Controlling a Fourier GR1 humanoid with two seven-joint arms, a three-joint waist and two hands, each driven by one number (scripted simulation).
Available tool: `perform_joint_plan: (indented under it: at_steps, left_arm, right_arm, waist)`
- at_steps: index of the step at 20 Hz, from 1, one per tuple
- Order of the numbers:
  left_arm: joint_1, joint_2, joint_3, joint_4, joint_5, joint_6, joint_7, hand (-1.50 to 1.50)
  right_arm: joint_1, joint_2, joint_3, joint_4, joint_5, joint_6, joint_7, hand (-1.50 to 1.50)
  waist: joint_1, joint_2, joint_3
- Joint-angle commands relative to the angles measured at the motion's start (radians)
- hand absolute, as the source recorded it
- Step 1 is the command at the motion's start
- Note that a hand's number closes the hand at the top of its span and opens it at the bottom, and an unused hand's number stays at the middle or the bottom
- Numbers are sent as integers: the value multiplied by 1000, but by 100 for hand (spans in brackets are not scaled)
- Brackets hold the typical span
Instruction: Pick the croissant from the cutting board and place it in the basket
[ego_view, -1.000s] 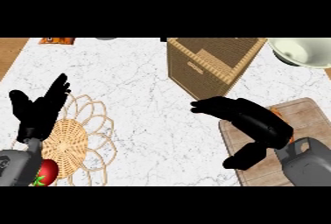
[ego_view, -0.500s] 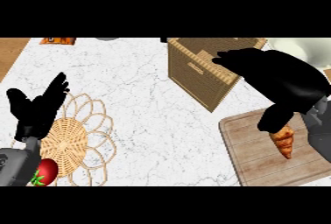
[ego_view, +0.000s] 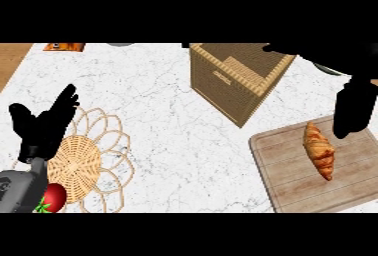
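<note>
Setting: white marbled table (ego_view: 162, 100) seen from above, with a wooden strip along its far left edge.
Croissant: the croissant (ego_view: 319, 150) lies free on the cutting board (ego_view: 295, 175) at the near right, held by nothing.
Long axis: it runs far to near, the far tip pointing up the view, the near tip slightly to the right.
Right robot hand: the right robot hand (ego_view: 353, 107) hangs just to the far right of the croissant, a dark finger or thumb pointing down beside its far tip; the rest of it is a dark mass at the far right, so I cannot tell how wide it is spread.
Direction to go: from that hand the croissant lies near and a little left.
Nearer hand: the right one, by far.
Left robot hand: the left robot hand (ego_view: 43, 125) rests at the left, fingers straight and spread, over the edge of the flat woven placemat.
Basket: the basket (ego_view: 103, 150), a deep woven box, sits at the far middle, apart from the croissant.
Between: the woven basket (ego_view: 236, 80) stands at the far middle.
Other: a red tomato (ego_view: 53, 197) shows at the near left edge.
</note>
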Motion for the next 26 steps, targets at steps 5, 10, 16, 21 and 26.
perform_joint_plan:
  at_steps: [5, 10, 16, 21, 26]
  left_arm:
    - [33, 8, 38, -30, 8, -37, 24, 0]
    - [73, -41, 20, -44, -41, -7, 5, 0]
    - [-44, -70, 40, 14, -63, -6, 37, 0]
    - [34, -46, 60, -62, -66, -24, 47, 0]
    - [21, -53, 80, -29, -58, -70, 34, 0]
  right_arm:
    - [103, -105, -182, -5, -174, 152, -30, -150]
    - [205, -138, -320, -105, -187, 109, -81, -150]
    - [437, -109, -376, -182, 33, 72, -293, -150]
    - [646, -82, -375, -219, 246, -85, -514, -150]
    - [670, 14, -310, -55, 402, -268, -681, -150]
  waist:
    - [-10, 1, 3]
    - [-10, 1, 3]
    - [-13, 6, 4]
    - [-6, 4, 4]
    - [3, 7, 3]
